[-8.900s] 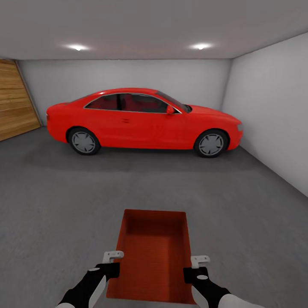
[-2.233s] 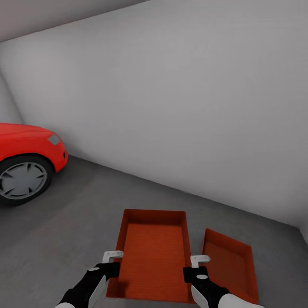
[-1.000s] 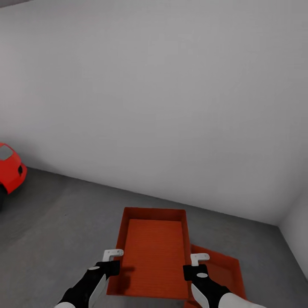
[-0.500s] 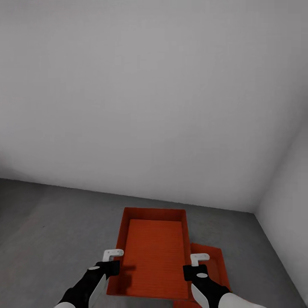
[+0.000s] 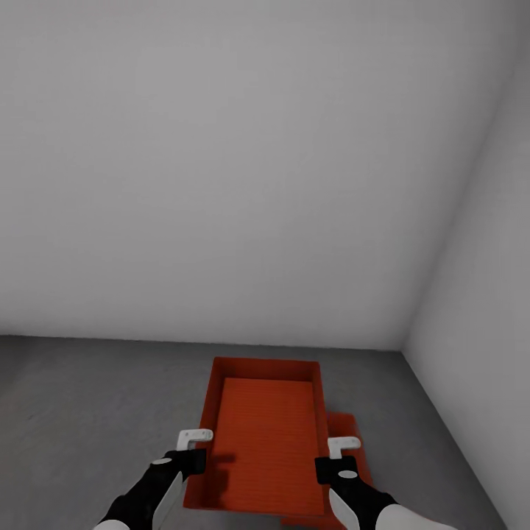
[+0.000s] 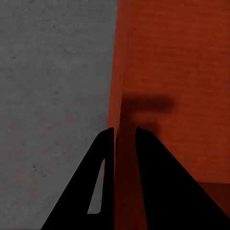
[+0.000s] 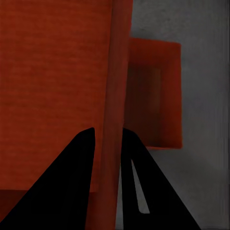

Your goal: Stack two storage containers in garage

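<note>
Carried container [image 5: 269, 442]: held above the garage floor [image 5: 88, 412], left gripper [image 5: 193, 440] and right gripper [image 5: 343, 445] each clamped on a long side wall. Second container [image 5: 352, 442]: on the floor, lower right, largely hidden. Step: stacking. Next: shift right, align, lower.

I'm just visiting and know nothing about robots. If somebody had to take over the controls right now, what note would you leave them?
Left gripper: shut on the left wall of the carried container.
Right gripper: shut on its right wall.
The second container sits on the grey concrete floor, below and to the right of the carried one, near the wall corner.
Done: both containers are in the garage, one set down.
Left: line the carried container up over the floor one, lower it on top, then open both grippers.
</note>
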